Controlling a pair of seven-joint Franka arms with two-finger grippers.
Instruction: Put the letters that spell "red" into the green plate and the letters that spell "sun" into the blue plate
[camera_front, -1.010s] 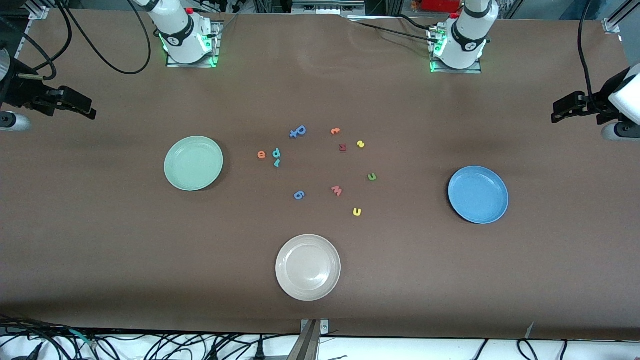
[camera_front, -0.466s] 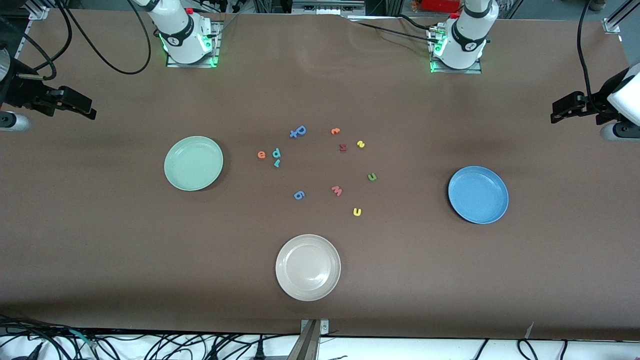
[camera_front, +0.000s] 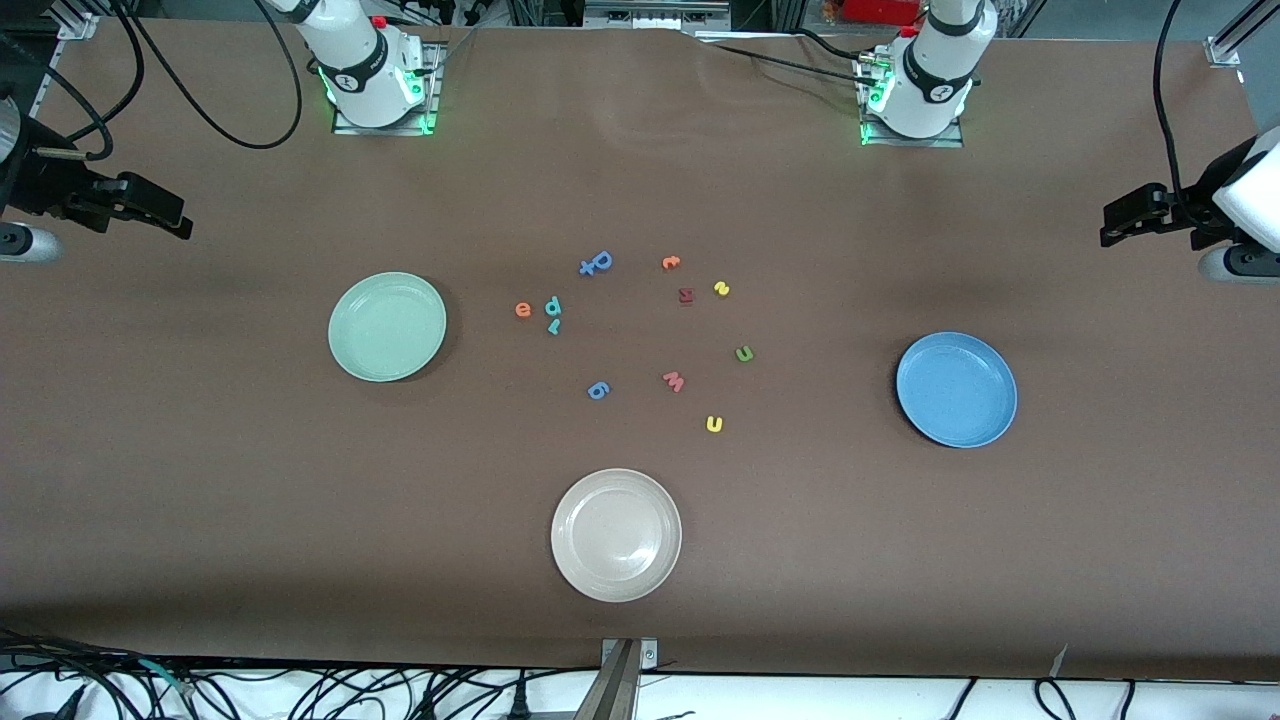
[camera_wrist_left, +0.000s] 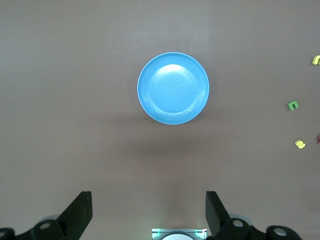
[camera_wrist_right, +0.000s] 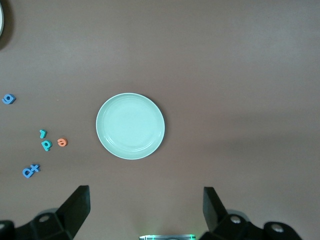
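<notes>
Front view: green plate (camera_front: 387, 327) toward the right arm's end of the desk (camera_front: 200, 480), blue plate (camera_front: 956, 389) toward the left arm's end; between them lie orange "e" (camera_front: 523, 310), teal "d" (camera_front: 552, 305), teal "r" (camera_front: 553, 326), yellow "s" (camera_front: 721, 289), olive "n" (camera_front: 744, 353), yellow "u" (camera_front: 714, 424).
Left wrist view: left pincer (camera_wrist_left: 149, 215) spread, holding nothing, above the blue plate.
Right wrist view: right pincer (camera_wrist_right: 146, 214) spread, holding nothing, above the green plate.

Plates on the surface (camera_front: 200, 480): three — one green plate (camera_front: 387, 327), one blue plate (camera_front: 956, 390), one cream-white plate (camera_front: 616, 535).

Foam letters: twelve, all loose on the surface. Orange two, teal two, yellow two, darker blue three, olive-green one, pink one, dark red one.
</notes>
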